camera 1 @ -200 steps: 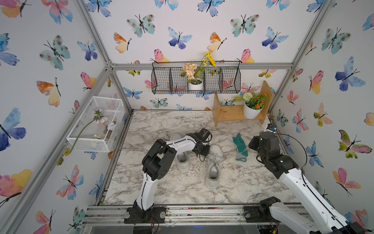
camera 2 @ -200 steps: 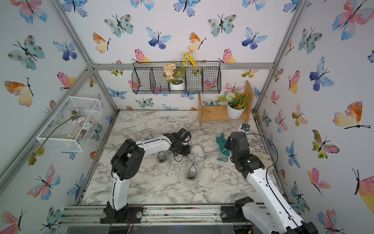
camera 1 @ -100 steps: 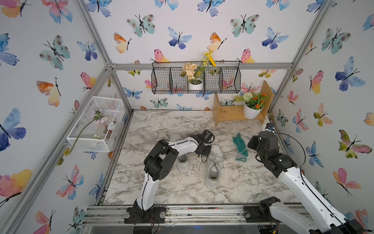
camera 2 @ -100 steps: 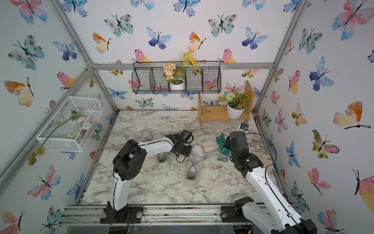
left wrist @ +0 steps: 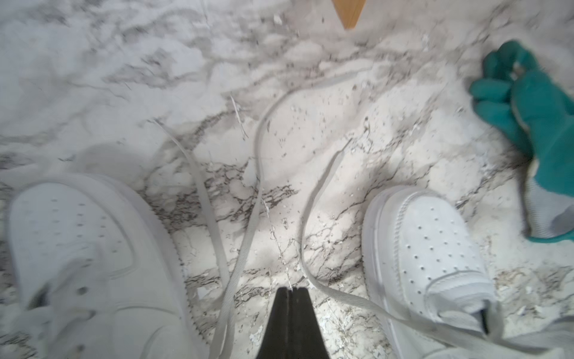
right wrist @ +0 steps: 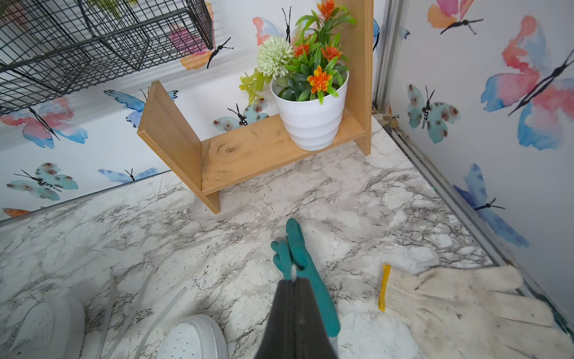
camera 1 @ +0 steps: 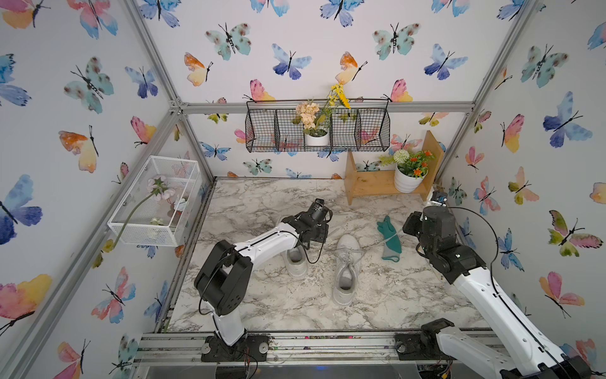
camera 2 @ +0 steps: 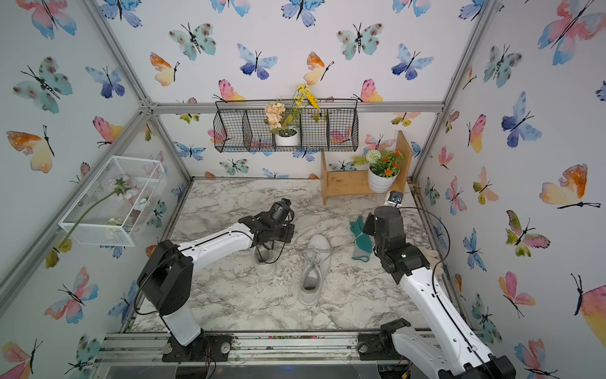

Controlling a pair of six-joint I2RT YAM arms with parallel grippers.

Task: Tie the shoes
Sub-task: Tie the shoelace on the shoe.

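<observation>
Two white shoes lie side by side mid-table, toes pointing away: the left one (camera 1: 296,261) (camera 2: 264,264) is half under my left arm, and the right one (camera 1: 346,272) (camera 2: 313,272) is unlaced. In the left wrist view their toes (left wrist: 77,236) (left wrist: 425,242) flank loose laces (left wrist: 257,186). My left gripper (left wrist: 290,290) (camera 1: 323,238) is shut just above the table between them, and a lace passes beside its tip. My right gripper (right wrist: 292,279) (camera 1: 406,228) is shut on a lace end (right wrist: 292,273) that stretches from the right shoe over the glove.
A teal glove (camera 1: 388,238) (right wrist: 306,279) lies right of the shoes, under the right gripper. A cream knit glove (right wrist: 450,307) sits by the right wall. A wooden shelf (camera 1: 377,188) with a flower pot (camera 1: 408,178) stands back right. Wire baskets (camera 1: 318,131) (camera 1: 157,200) hang on the walls.
The left gripper has shut and shifted slightly left, toward the left shoe. The right gripper has drifted slightly toward the back, still shut on the lace.
</observation>
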